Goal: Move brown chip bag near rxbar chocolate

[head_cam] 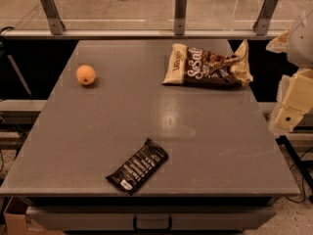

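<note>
Brown chip bag (pixel 208 66): laid far right, well apart from rxbar chocolate (pixel 137 166). Gripper (pixel 293 106): held beyond the table (pixel 98 131) edge at right, state cannot be told. Risk: crinkly film pinched poorly, bag dropped short.

Grey table (pixel 88 141) before a glass railing (pixel 122 33), speckled floor (pixel 295 217) below

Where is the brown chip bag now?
In the camera view the brown chip bag lies on the table near its far right corner, apart from the rxbar chocolate by the front edge; the gripper hangs off its right side.
</note>
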You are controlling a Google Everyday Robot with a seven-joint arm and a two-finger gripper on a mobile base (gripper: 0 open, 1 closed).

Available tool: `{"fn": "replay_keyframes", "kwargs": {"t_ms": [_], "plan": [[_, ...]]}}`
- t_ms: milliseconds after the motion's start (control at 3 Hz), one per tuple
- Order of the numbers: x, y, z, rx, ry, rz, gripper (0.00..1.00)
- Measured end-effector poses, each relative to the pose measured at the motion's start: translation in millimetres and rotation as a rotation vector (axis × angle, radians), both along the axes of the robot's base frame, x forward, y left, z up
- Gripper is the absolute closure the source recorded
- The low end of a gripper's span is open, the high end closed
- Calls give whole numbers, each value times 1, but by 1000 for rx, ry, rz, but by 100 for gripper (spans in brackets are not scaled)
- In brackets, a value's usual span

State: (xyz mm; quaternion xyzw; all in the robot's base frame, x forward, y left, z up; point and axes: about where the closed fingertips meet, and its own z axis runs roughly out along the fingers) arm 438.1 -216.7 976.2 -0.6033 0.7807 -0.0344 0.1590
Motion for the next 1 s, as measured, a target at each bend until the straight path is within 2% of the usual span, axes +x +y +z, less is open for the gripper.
{"fn": "replay_keyframes", "kwargs": {"t_ms": [333, 667, 1000], "plan": [[0, 0, 0, 0, 0, 0, 0], [38, -6, -12, 2, -23, 24, 0], [115, -12, -41, 30, -83, 78, 0]]}}
